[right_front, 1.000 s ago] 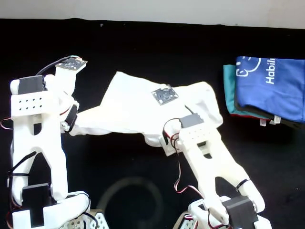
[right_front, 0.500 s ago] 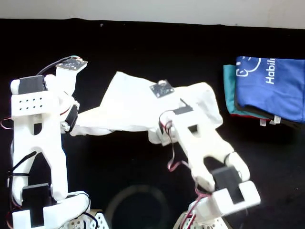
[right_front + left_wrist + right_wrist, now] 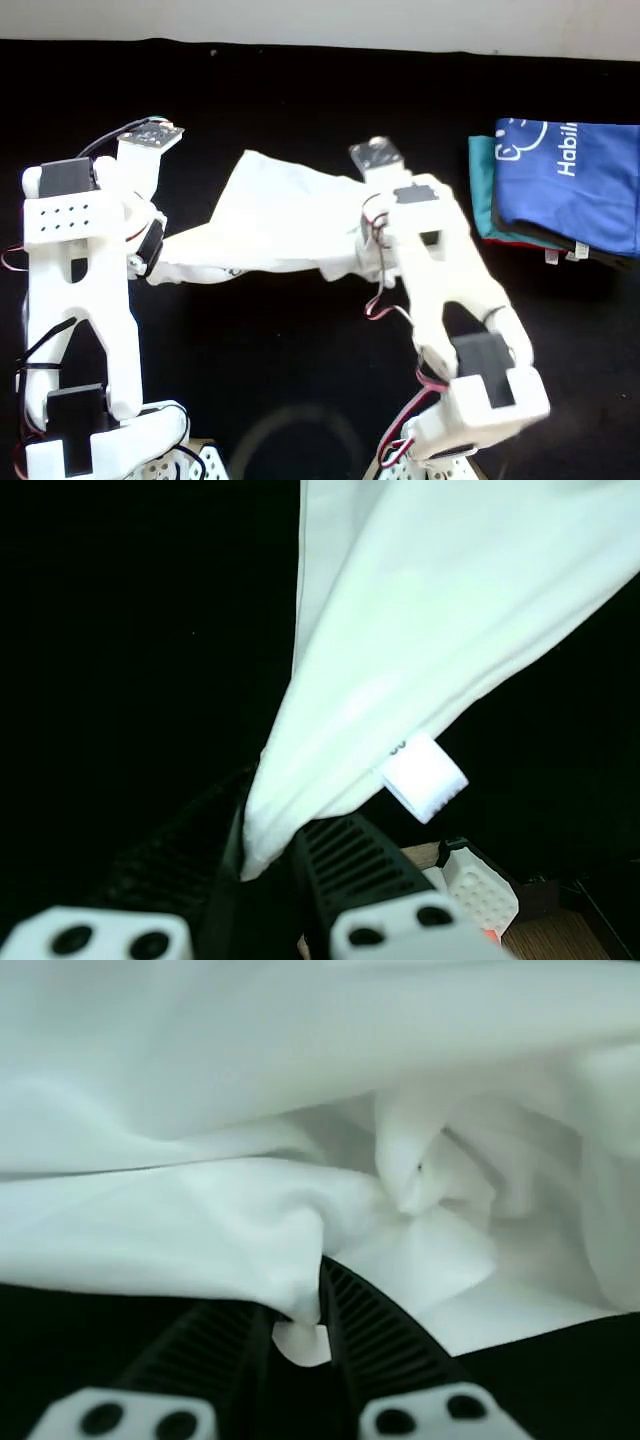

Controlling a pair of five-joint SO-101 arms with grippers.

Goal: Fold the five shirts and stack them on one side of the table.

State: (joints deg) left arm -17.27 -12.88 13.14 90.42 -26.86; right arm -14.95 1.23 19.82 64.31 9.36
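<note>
One white shirt [image 3: 270, 210] lies mid-counter, rumpled and drawn into a taut band toward one end, with a small white tag [image 3: 425, 777] at that edge. Two grippers hold it: the left gripper [image 3: 268, 842] pinches the narrow end, and the right gripper [image 3: 300, 1312] pinches a bunched fold on the opposite side. One folded stack [image 3: 565, 190], blue on top with black, red and teal edges beneath, sits at the right edge of the black counter [image 3: 300, 90], apart from the shirt.

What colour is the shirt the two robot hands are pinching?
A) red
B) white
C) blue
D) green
B: the white shirt is clamped in both the left gripper and the right gripper, while the blue shirt lies folded off to one side.
</note>
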